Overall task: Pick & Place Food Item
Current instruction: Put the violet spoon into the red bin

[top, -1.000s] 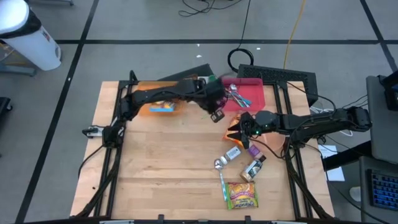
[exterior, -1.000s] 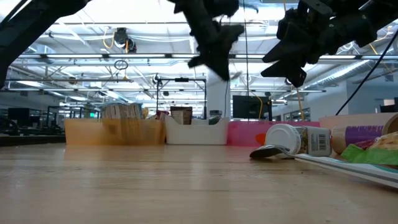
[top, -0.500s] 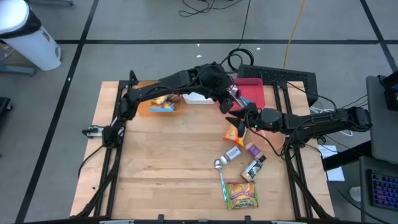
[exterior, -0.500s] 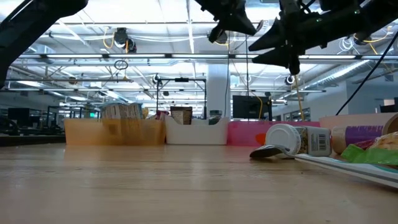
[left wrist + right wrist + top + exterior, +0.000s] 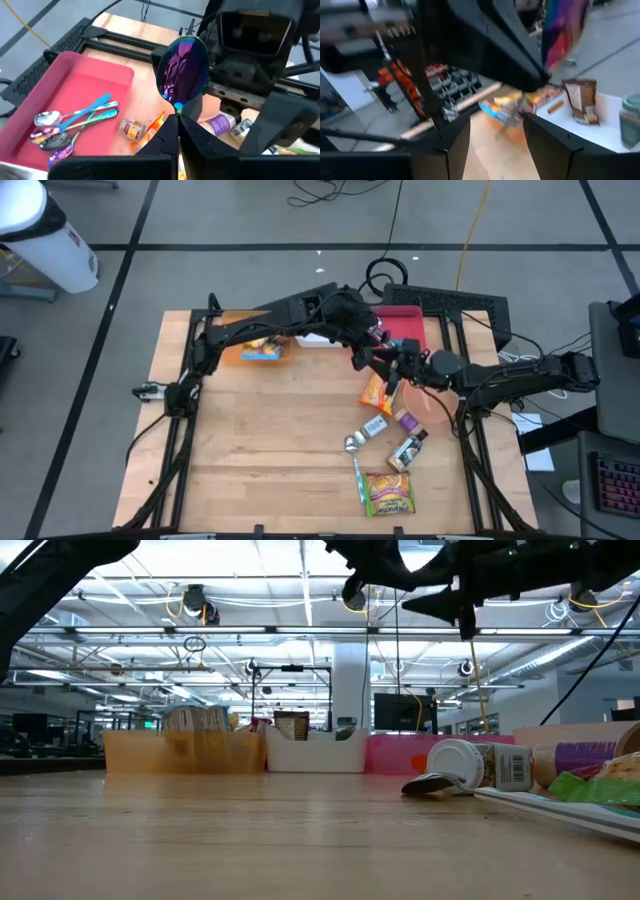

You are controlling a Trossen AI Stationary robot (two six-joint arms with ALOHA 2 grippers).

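I see my left gripper (image 5: 178, 131) clamped on one iridescent spoon (image 5: 182, 71), above the table beside the pink tray (image 5: 75, 85) holding four utensils. Right gripper (image 5: 492, 131): fingers parted, empty.

spoons (image 5: 65, 125) in tray (image 5: 85, 80), jar (image 5: 131, 128) beside

light falls evenly from overhead, so the wooden table (image 5: 260, 440) looks bright and the arms cast only soft, faint shadows on it. from table height the ceiling lights (image 5: 300, 565) glare white and turn the arms above into black outlines, while the near tabletop is out of focus. the rainbow spoon (image 5: 182, 75) mirrors the light in purple and green sheen. the right wrist view is smeared with motion blur; its dark fingers (image 5: 547, 145) show soft edges.
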